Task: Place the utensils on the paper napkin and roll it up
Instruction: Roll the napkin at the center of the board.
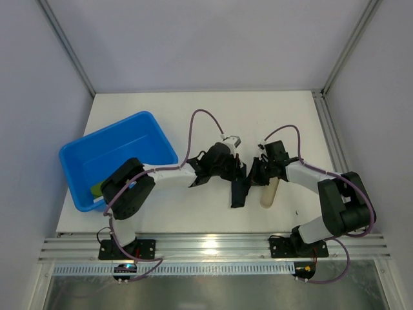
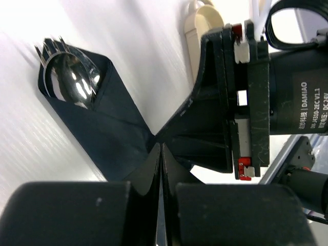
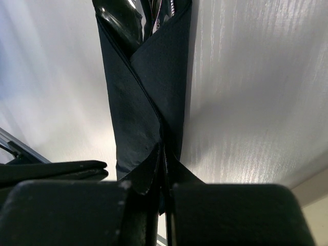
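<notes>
White table (image 1: 290, 116) underneath: the left gripper (image 2: 160, 148) is shut on nothing and the right gripper (image 3: 163, 149) pinches tight on the paper napkin (image 2: 110, 128), wrapped slim at mid-table. The utensils (image 2: 72, 82) poke from its end. A beige cylinder (image 1: 268, 192) lies just right, a blue tub (image 1: 103, 132) far left.

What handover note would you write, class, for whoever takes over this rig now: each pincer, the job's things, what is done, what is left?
Left pincer: shut and empty, just beside the paper napkin.
Right pincer: shut on the napkin.
Utensils: wrapped inside the napkin on the table, spoon bowl and fork tines sticking out.
Done: utensils placed, napkin folded around them.
Left: probably finish the roll, then let go.
</notes>
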Action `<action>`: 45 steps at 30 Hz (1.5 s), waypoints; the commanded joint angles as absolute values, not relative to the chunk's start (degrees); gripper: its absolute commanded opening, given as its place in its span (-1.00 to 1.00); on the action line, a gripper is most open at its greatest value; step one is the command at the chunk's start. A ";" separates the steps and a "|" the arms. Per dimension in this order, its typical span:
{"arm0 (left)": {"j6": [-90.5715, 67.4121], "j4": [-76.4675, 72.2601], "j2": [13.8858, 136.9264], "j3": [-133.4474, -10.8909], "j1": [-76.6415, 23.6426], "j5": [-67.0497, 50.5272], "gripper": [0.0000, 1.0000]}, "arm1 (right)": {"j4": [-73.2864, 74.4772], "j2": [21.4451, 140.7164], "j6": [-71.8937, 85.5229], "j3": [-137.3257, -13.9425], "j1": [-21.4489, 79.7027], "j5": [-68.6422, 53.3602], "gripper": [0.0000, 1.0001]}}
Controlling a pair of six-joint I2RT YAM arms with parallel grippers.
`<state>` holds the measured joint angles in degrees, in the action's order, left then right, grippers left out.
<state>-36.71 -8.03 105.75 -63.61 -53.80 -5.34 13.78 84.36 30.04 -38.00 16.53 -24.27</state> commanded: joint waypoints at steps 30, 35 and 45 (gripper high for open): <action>-46.67 -20.92 117.77 -57.39 -50.19 -9.23 -1.00 | 14.41 82.18 28.04 -39.46 16.70 -23.38 -0.92; -46.58 -19.34 117.77 -56.87 -50.19 -7.47 -1.00 | 16.16 81.21 27.69 -40.60 16.70 -22.50 -0.86; -45.27 -19.08 115.93 -55.72 -50.19 -6.59 -1.00 | 18.46 79.89 26.01 -41.22 16.70 -17.58 -0.92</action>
